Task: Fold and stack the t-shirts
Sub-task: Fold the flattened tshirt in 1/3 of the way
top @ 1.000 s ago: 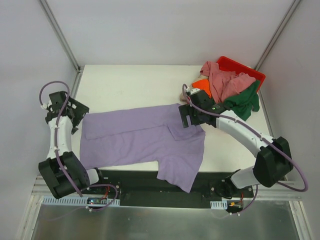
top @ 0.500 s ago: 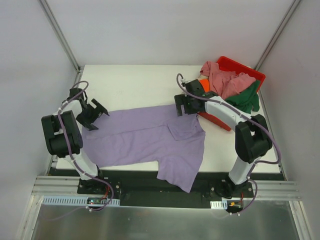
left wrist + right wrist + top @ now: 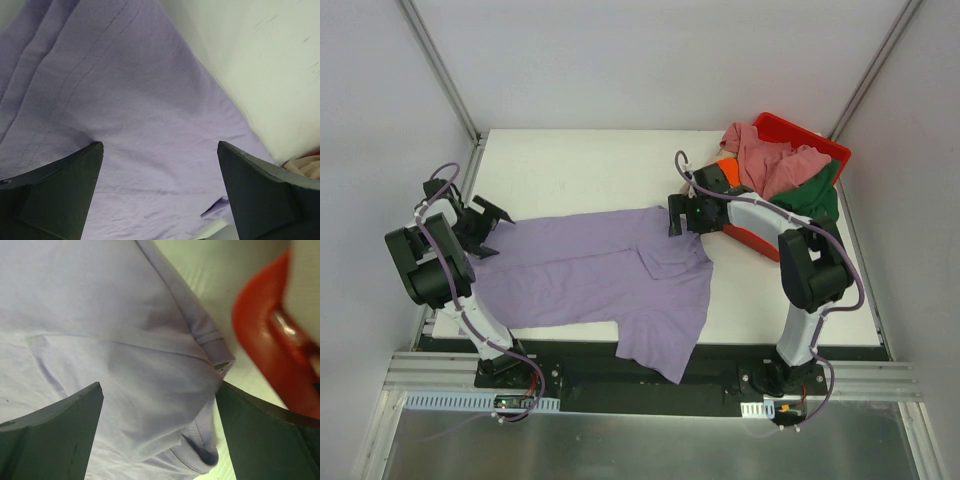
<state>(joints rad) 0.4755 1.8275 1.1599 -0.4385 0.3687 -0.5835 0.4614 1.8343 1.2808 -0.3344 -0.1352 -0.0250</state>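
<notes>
Purple shirt (image 3: 590, 270): lying spread across the middle of the table (image 3: 590, 165), running left to right, one flap drooping over the near edge. It is probably laid out flat so it can be folded.
Sleeve (image 3: 670, 258): lying doubled onto the body at the right end, so that end is likely needing attention first.
Pink shirt (image 3: 770, 160), green shirt (image 3: 812, 205), orange shirt (image 3: 725, 170): sitting heaped in and over the bin (image 3: 800, 130) at the far right corner, none of them folded yet.
Left gripper (image 3: 485, 225): hovering at the purple shirt's left edge, fingers spread wide and holding nothing.
Right gripper (image 3: 682, 215): hanging at the shirt's far right corner, just beside the bin, fingers wide apart and empty.
Placement: the two grippers are flanking opposite ends — apparently readying a matched pinch, while the cloth is still lying on the table.
Contact: whether either fingertip is touching cloth, I cannot tell.
</notes>
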